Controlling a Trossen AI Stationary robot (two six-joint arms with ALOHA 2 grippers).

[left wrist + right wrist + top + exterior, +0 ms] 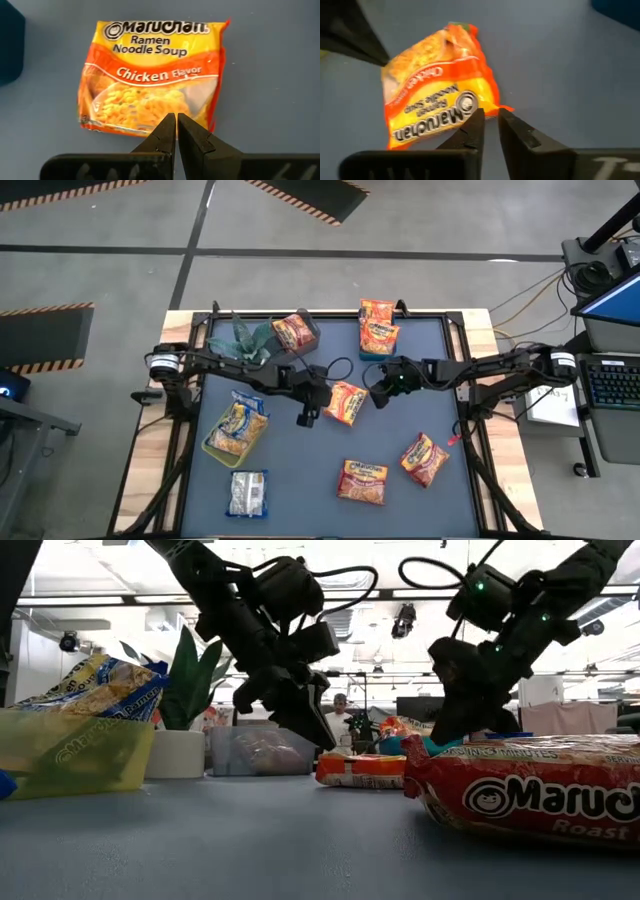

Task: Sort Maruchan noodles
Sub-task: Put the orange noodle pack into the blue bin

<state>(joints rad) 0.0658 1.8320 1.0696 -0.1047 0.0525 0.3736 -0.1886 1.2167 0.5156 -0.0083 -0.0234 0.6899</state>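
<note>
A flat, rectangular orange-and-yellow plastic packet of Maruchan chicken ramen point(346, 402) is seen lying flat on the blue-grey tabletop point(320, 480) near its middle, between the two arms. The left pincer point(306, 418) is held just beside one long edge of it, its fingers pressed together with nothing between them. The right pincer point(381, 397) is poised just beside the opposite edge; its fingers are parted only by a narrow slit, and nothing is gripped in them.

The packet is judged to be light, and to be stiff only where the dry noodle block fills it. The block would be cracked by a hard squeeze across the middle. The glossy film is expected to be slippery and to crinkle, and the packet would probably be pushed along the smooth tabletop by a sideways nudge. The best hold is thought to be on the crimped seam at a short end, or across a thin edge, taken from above with wider-spread fingers.

Other packets lie elsewhere: three orange ones point(378, 323) at the far edge, two more point(363, 481) near the front, a whitish one point(247, 493) at the front left, and yellow-and-blue ones point(240, 420) in a translucent yellowish bin point(212, 447).
</note>
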